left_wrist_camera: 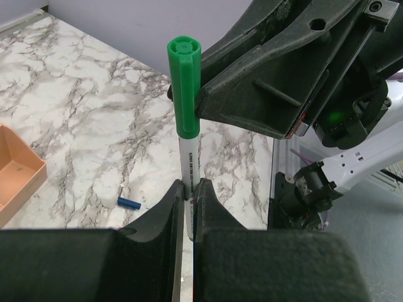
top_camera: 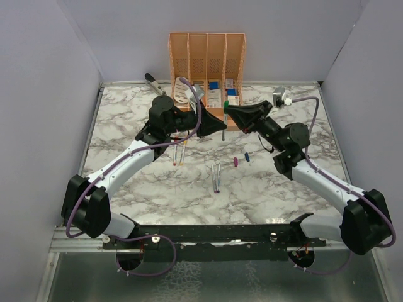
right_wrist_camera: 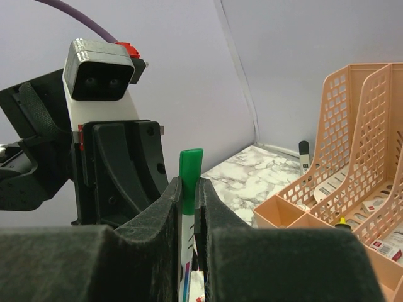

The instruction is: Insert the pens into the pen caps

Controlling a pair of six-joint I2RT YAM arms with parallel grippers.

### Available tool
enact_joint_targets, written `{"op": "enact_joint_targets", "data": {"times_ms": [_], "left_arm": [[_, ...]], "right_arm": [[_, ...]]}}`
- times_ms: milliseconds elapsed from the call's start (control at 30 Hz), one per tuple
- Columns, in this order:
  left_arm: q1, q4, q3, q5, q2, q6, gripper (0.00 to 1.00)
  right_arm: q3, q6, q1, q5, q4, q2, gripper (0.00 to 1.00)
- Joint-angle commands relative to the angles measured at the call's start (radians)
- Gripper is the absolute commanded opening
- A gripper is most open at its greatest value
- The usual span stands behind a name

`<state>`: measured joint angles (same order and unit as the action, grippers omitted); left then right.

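Pen point(left_wrist_camera: 189, 158) with unreadable print held by left tool point(left_wrist_camera: 189, 187), green cap point(left_wrist_camera: 184, 88) by right tool point(right_wrist_camera: 187, 186).

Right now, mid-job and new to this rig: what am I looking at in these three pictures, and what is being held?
Two robot arms are bolted at the table's near edge. The overhead picture looks down on both; the other two come from a camera on each wrist. The left tool grips a white pen by its barrel; the right tool pinches the green cap over its top end. On the marble table lie one pair of pens, another pair, a purple cap and a blue cap, in front of an orange organiser.
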<state>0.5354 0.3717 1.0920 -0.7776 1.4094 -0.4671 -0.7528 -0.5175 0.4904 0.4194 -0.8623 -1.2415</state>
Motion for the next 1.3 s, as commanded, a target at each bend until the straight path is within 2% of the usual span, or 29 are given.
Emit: {"op": "enact_joint_targets", "data": {"times_ms": [0,200,433,567,867,967,1267], "left_arm": [[-0.018,0.265,0.094,0.06,-0.042,-0.023,0.0],[-0.018,0.171,0.001,0.044,-0.03,-0.019,0.0],[-0.019,-0.161,-0.068,0.139,0.022,0.13,0.0],[-0.022,-0.311,-0.058,0.277,0.044,0.172,0.0],[-0.04,-0.691,0.11,0.638,0.198,0.185,0.0],[-0.048,-0.748,0.139,0.697,0.248,0.174,0.0],[-0.053,-0.778,0.14,0.671,0.342,0.136,0.0]], "right_arm": [[0.052,0.045,0.027,0.039,0.258,-0.021,0.01],[-0.012,0.039,0.027,-0.024,0.235,-0.018,0.02],[-0.05,0.055,0.027,-0.125,0.194,0.071,0.1],[-0.066,0.089,0.027,-0.2,0.239,0.14,0.19],[-0.097,0.153,0.027,-0.288,0.388,0.211,0.22],[-0.11,0.155,0.027,-0.275,0.424,0.205,0.22],[-0.12,0.158,0.027,-0.271,0.477,0.199,0.23]]}}
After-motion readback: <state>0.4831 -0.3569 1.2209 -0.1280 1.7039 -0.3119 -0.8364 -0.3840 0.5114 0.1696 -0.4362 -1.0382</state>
